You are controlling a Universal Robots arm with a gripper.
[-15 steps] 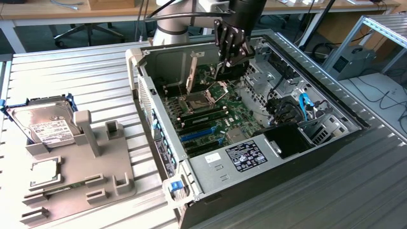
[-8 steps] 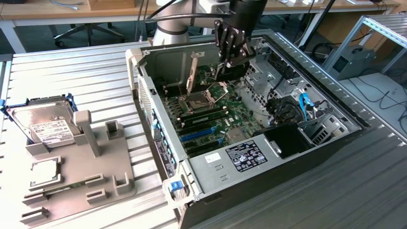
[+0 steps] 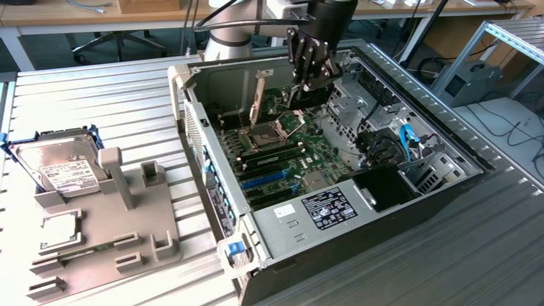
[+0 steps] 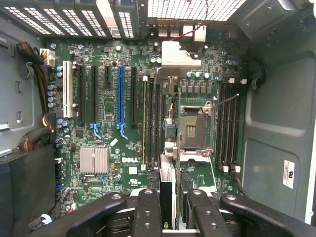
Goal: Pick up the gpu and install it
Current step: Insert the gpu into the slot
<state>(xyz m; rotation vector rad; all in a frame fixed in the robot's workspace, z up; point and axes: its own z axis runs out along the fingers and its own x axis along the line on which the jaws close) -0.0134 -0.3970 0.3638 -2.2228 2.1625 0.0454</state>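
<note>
Jaws clamped on gpu [image 4: 168,190] | over motherboard [image 4: 111,106] | inside computer case [image 3: 197,127]

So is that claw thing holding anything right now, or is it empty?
The gripper: fingers closed on the gpu, held edge-on above the motherboard.

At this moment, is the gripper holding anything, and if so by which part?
Yes: the gripper holds the gpu edge-on between its fingers, gripped by the card's upper edge, above the motherboard inside the case.
</note>
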